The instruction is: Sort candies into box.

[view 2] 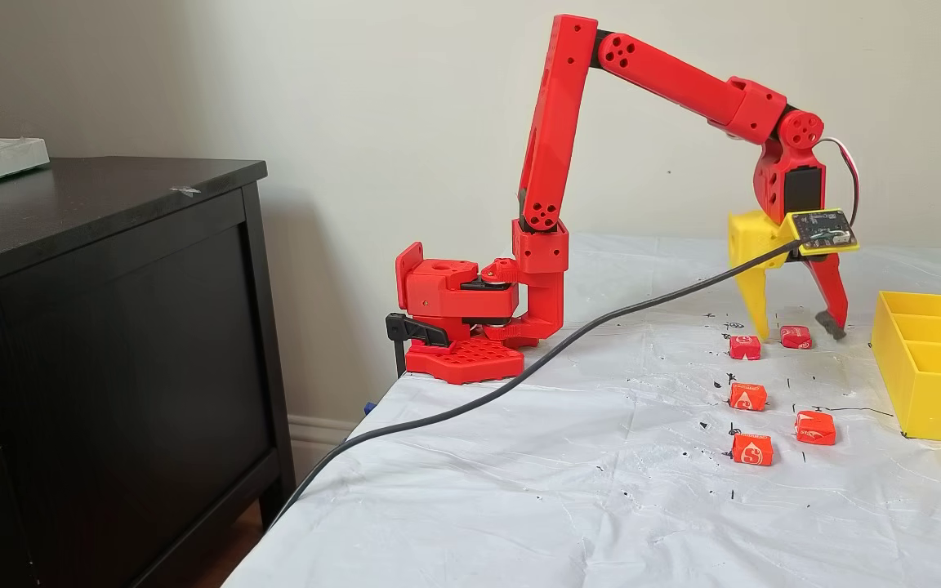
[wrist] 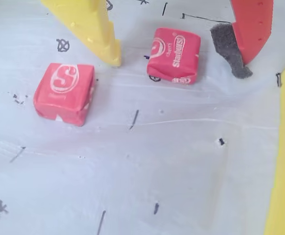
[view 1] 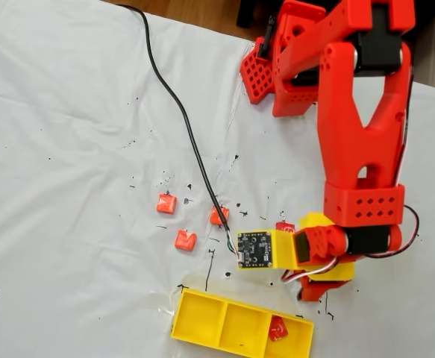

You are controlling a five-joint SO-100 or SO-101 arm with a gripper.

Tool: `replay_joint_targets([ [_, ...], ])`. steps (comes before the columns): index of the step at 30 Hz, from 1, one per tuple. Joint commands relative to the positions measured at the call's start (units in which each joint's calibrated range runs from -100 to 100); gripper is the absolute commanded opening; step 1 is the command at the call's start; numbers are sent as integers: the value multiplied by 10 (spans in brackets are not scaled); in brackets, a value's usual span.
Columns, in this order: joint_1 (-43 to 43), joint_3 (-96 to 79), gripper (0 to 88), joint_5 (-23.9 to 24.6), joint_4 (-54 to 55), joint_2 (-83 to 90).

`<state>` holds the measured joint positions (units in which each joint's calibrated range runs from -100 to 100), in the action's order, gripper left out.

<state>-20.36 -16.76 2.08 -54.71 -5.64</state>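
Gripper [wrist: 181, 56] spread wide, grasping nothing, straddled one candy [wrist: 174, 55] (fingers not touching), just beside the box [view 2: 932, 359].

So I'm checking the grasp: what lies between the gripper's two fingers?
In the wrist view, one red Starburst candy lies on the white sheet between the open gripper's yellow finger and red finger, touching neither.

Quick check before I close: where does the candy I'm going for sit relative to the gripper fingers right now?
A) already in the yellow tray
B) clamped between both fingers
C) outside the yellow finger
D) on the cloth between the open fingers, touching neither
D. In the wrist view the candy lies on the white cloth in the gap of the gripper, apart from the yellow finger and the red finger.
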Motion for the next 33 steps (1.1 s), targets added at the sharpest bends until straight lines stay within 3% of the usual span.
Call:
replay_joint_targets([
  [1,-10,26,288,1,12,-5],
  [6,-13,30,262,1,15,-12],
  [10,-15,31,19,-5,16,-12],
  [11,-15,31,6,-5,16,-12],
  [22,6,11,2,1,-30,148],
  [33,88,94,2,-20,-56,263],
])
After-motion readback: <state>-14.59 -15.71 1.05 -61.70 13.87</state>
